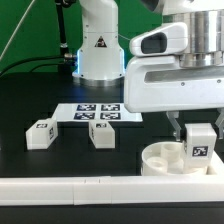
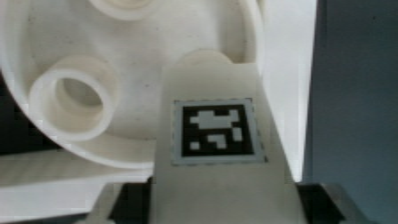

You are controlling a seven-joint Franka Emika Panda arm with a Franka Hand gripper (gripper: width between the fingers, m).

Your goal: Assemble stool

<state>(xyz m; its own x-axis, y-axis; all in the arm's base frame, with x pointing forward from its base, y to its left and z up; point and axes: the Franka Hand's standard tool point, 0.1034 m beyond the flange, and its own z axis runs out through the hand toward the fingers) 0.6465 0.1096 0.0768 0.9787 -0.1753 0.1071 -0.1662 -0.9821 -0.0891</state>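
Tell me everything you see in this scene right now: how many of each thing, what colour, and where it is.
seat disc: one, white, on the table at the exterior view's right, by the border rail.
loose leg blocks: two, white with black-and-white tags, on the table; one at the exterior view's left, one in front of the marker board.
held leg block: one, white, tagged, upright above the seat disc; whether they touch cannot be told.
marker board: one, white with black tags, flat mid-table.
border rail: one, white, along the near edge.
table: one, black.
arm base: one, white, behind the marker board.
tool: one, shut on the held leg block.
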